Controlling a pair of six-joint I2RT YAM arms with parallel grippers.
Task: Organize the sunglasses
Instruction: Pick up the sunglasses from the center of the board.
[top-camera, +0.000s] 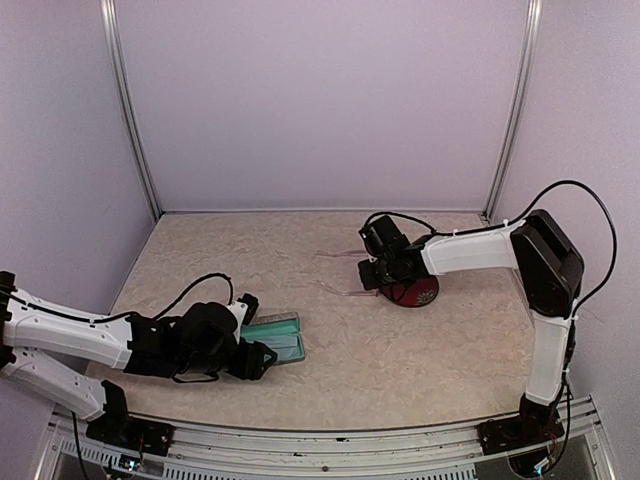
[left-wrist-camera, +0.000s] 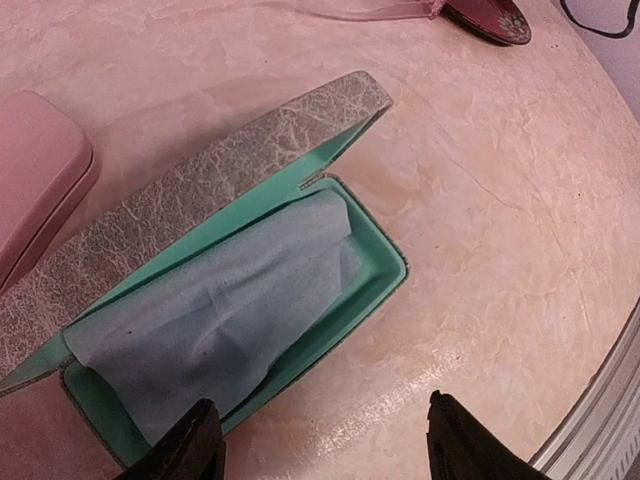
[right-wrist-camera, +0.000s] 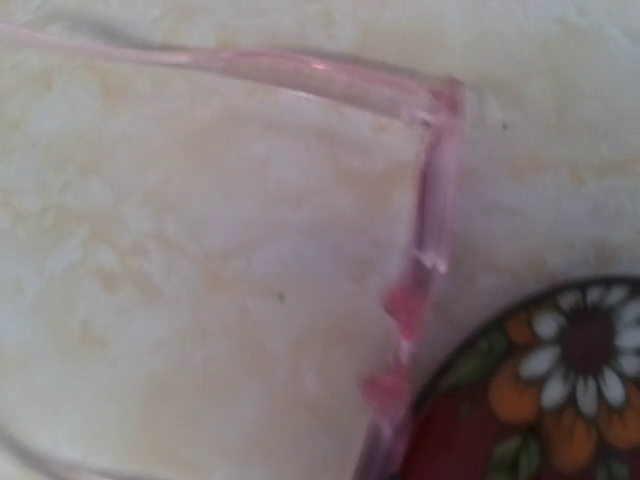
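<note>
A pale clear-pink pair of sunglasses (top-camera: 345, 293) lies open on the table right of centre, its slim arms pointing left. My right gripper (top-camera: 375, 273) is down on the front of the frame. The right wrist view shows the frame's corner and nose pads (right-wrist-camera: 432, 200) close up and blurred, with no fingers in it, so the jaws' state is unclear. My left gripper (left-wrist-camera: 322, 420) stands open with nothing between its fingers, at the near end of an open case (left-wrist-camera: 370, 260). The case has a green lining, a grey lid, and a light-blue cloth (left-wrist-camera: 230, 310) inside.
A dark red flowered oval object (top-camera: 420, 292) lies against the sunglasses on the right, under my right wrist. A closed pink case (left-wrist-camera: 35, 170) sits left of the open case. The table's metal front rail (left-wrist-camera: 610, 410) runs close to my left gripper.
</note>
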